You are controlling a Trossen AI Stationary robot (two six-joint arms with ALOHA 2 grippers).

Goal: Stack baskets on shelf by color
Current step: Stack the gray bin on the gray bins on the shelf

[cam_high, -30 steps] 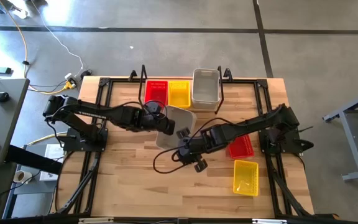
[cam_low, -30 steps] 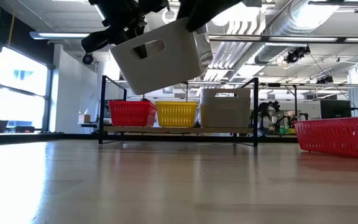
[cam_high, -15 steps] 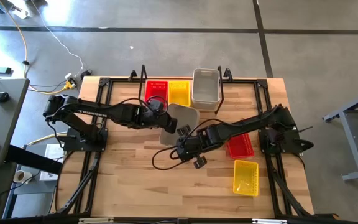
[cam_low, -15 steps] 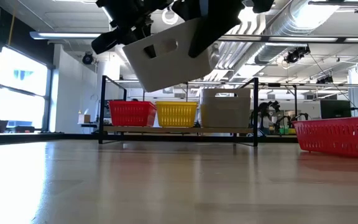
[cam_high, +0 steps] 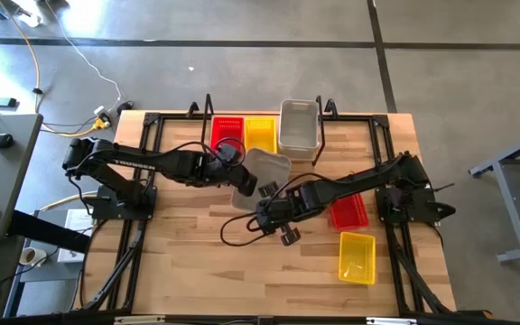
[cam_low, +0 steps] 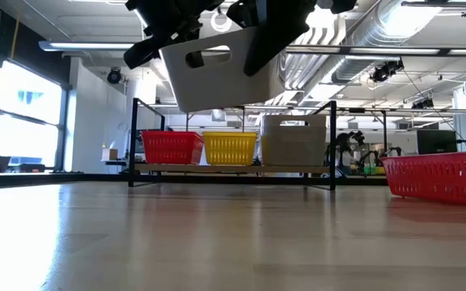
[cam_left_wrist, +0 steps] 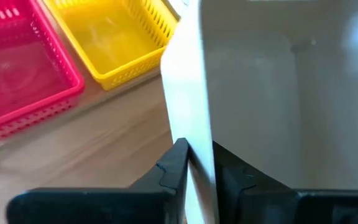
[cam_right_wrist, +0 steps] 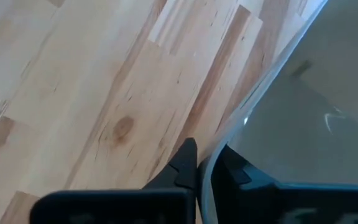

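Both grippers hold a grey-white basket (cam_high: 265, 170) with a handle slot (cam_low: 209, 56) in the air above the table's middle, in front of the shelf (cam_low: 331, 137). My left gripper (cam_high: 240, 181) is shut on its left side. My right gripper (cam_high: 268, 192) is shut on its near side. On the shelf, a red basket (cam_high: 227, 134), a yellow basket (cam_high: 260, 135) and a grey-white basket (cam_high: 298, 126) rest on their bottoms side by side. My left gripper pinches the basket's left wall (cam_left_wrist: 194, 134) at its rim, one finger outside (cam_left_wrist: 174, 163) and one inside (cam_left_wrist: 232, 177). It reaches in from the table's left. The basket hangs clear of the table, nearly level. My right gripper pinches the basket's near rim (cam_right_wrist: 211, 163), one finger outside (cam_right_wrist: 185, 158) and one inside (cam_right_wrist: 234, 169). It comes from the table's right and near side. The basket is clear of the wood below.
A red basket (cam_high: 348, 212) and a yellow basket (cam_high: 357, 256) stand on the table at the right, near my right arm. Black arm frames (cam_high: 143, 181) run along both table sides. A wooden tabletop (cam_high: 197, 262) lies toward the near left.
The held grey-white basket has turned from a marked tilt to nearly level, staying lifted, and has shifted slightly toward the shelf and the table's right with both grippers at it.
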